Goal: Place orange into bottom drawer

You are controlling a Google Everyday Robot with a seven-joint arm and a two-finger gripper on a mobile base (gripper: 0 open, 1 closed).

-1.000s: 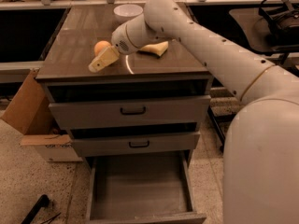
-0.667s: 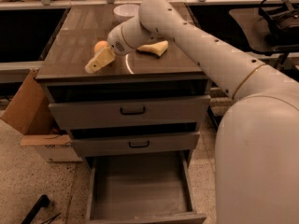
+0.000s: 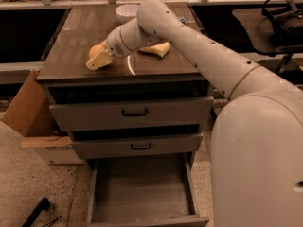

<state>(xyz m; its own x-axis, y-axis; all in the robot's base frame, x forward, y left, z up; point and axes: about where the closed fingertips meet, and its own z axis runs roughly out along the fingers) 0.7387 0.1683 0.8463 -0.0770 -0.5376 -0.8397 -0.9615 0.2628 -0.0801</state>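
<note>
The orange (image 3: 95, 49) sits on the dark cabinet top (image 3: 80, 37) near its front left. My gripper (image 3: 99, 60) is down at the cabinet top, right against the front of the orange and partly covering it. My white arm reaches in from the right. The bottom drawer (image 3: 142, 193) is pulled open below, and its flat grey floor shows nothing in it.
A white bowl (image 3: 126, 11) stands at the back of the cabinet top. A yellow sponge (image 3: 156, 49) lies right of my wrist. The two upper drawers (image 3: 132, 112) are shut. A cardboard box (image 3: 29, 112) stands to the left, and a black tool (image 3: 36, 212) lies on the floor.
My gripper has shifted a little to the left along the cabinet top and stays against the orange. The drawers have not moved.
</note>
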